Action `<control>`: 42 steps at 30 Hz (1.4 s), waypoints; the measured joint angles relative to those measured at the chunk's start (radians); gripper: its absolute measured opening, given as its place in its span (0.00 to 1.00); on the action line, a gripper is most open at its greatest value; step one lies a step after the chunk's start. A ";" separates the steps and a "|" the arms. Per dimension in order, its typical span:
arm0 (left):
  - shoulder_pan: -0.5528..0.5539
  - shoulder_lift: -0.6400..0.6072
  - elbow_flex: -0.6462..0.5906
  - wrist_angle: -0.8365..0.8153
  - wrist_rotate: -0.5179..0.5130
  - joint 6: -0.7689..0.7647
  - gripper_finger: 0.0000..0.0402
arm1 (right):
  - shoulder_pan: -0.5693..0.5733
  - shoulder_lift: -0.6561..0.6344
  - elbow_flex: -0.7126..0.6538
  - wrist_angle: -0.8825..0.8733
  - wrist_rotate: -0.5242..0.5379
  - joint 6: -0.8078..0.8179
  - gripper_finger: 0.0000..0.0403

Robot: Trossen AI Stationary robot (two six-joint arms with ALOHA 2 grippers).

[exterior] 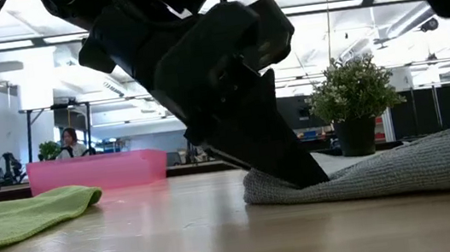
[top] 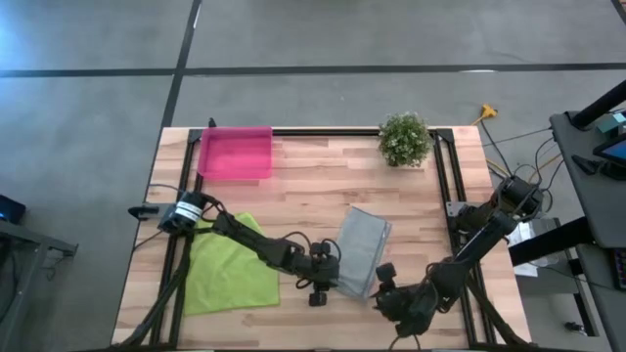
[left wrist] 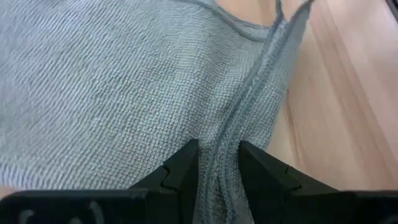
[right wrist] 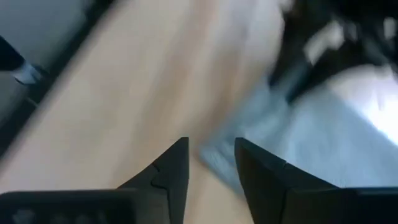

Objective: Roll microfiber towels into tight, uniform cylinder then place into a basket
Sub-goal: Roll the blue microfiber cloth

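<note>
Grey ribbed towel (left wrist: 124,93) hem pinched by left gripper (left wrist: 216,171)

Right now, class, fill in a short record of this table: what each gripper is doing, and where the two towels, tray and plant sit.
left gripper: shut on grey towel, at its hem
right gripper: open, beside the grey towel's near corner
green towel: flat, table's left
pink tray: far left, empty
plant: far right
</note>
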 joint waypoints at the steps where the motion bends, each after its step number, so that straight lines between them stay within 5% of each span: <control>1: 0.000 0.000 0.000 0.000 0.000 -0.027 0.25 | 0.001 0.000 0.000 0.045 -0.001 -0.025 0.33; 8: 0.000 0.000 0.001 0.001 -0.002 -0.145 0.25 | -0.002 0.041 0.000 0.129 0.034 -0.149 0.40; 18: 0.001 0.000 -0.002 0.003 -0.002 -0.208 0.25 | -0.024 0.157 -0.010 0.161 0.069 -0.387 0.36; 35: 0.004 0.000 -0.002 0.001 0.007 -0.212 0.25 | -0.101 0.159 -0.102 0.221 0.081 -0.371 0.28; 42: 0.004 -0.003 -0.001 -0.050 0.012 -0.210 0.25 | -0.069 0.159 -0.101 0.203 0.064 -0.209 0.25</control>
